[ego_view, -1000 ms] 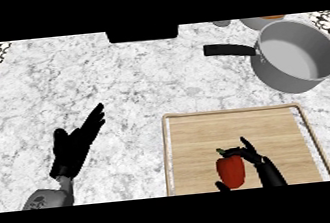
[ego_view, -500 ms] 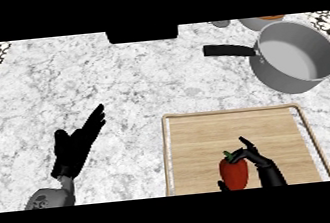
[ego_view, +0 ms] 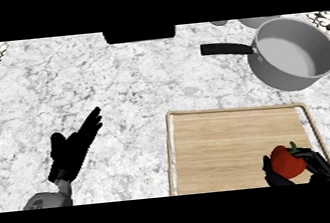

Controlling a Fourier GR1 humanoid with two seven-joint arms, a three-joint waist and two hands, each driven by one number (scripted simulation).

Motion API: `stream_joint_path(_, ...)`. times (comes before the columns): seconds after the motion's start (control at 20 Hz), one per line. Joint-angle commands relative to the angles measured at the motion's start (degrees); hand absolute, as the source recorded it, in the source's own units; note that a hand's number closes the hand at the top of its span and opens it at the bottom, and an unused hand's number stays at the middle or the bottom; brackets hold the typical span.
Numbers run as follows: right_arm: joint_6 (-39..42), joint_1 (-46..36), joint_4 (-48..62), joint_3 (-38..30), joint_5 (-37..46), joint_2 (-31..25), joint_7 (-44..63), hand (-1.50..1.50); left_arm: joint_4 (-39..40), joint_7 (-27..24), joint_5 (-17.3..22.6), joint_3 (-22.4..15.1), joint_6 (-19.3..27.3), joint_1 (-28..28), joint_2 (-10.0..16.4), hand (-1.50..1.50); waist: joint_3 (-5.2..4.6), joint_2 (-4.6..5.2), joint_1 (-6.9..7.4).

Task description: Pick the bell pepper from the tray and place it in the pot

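No text to read, none on the pot (ego_view: 282,78) — none on the tray (ego_view: 231,147)

Head view, steeply down onto counter (ego_view: 121,87)

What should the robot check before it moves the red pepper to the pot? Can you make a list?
1. Right hand curled round the bell pepper: ok.
2. Pepper lifted off the tray: cannot tell.
3. Pot uncovered, opening up: ok.
4. Left hand open, resting at the left, clear of the path: ok.
5. Pepper above the pot: not ok, it is at the tray's near right corner.
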Motion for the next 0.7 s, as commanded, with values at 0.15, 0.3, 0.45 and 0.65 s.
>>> stream_joint_path(0.15,-16.6,4.6,-2.6,0.1,6.6,0.0,3.7,1.5,-1.9,1.3,-0.7,-1.2,0.3,0.0,-1.4,0.0,0.56,0.92,1.09)
stream_joint_path(0.3,-20.4,4.6,-8.6,2.7,12.3,-2.4,12.8,1.5,-0.7,3.0,0.9,1.6,-2.0,-2.2,1.1,0.0,0.53,0.96,1.17)
stream_joint_path(0.45,-24.0,7.9,-10.5,4.2,20.2,-4.1,18.4,1.5,-2.3,3.4,-1.1,-0.3,0.5,-1.3,-1.3,0.0,0.52,0.98,1.27)
stream_joint_path(0.65,-25.8,5.9,-15.5,6.6,36.9,-5.1,33.5,1.5,-1.9,3.0,-0.9,-0.3,-1.1,-1.8,-0.9,0.0,0.42,1.2,1.88)
